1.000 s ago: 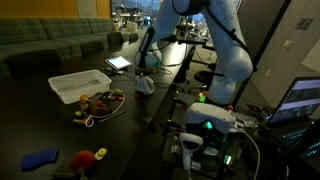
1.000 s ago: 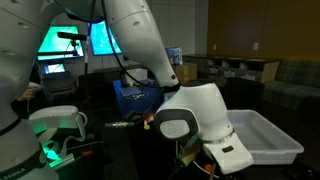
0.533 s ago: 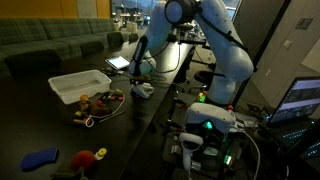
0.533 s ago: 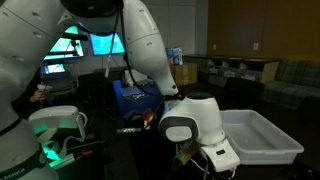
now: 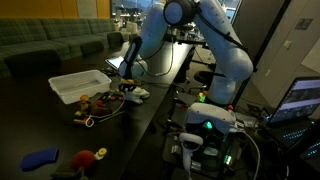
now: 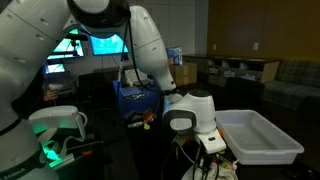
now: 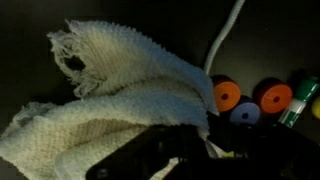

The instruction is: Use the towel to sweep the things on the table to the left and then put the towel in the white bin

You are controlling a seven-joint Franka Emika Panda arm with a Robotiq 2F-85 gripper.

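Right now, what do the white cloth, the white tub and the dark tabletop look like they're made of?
The towel: soft woven fabric, probably cotton, matte; it shows a nubby weave and a frayed edge.
The white bin: probably plastic, smooth and slightly translucent, with thin walls and a moulded rim.
The table: hard, nearly black top with a sheen; whether laminate or lacquered wood, I cannot tell.

No legible text, label, brand, number or sign in any view. Lit monitor screens (image 6: 100, 42) in an exterior view: content too small to read. Laptop screen (image 5: 303, 98) in an exterior view: coloured areas only, characters not resolvable.
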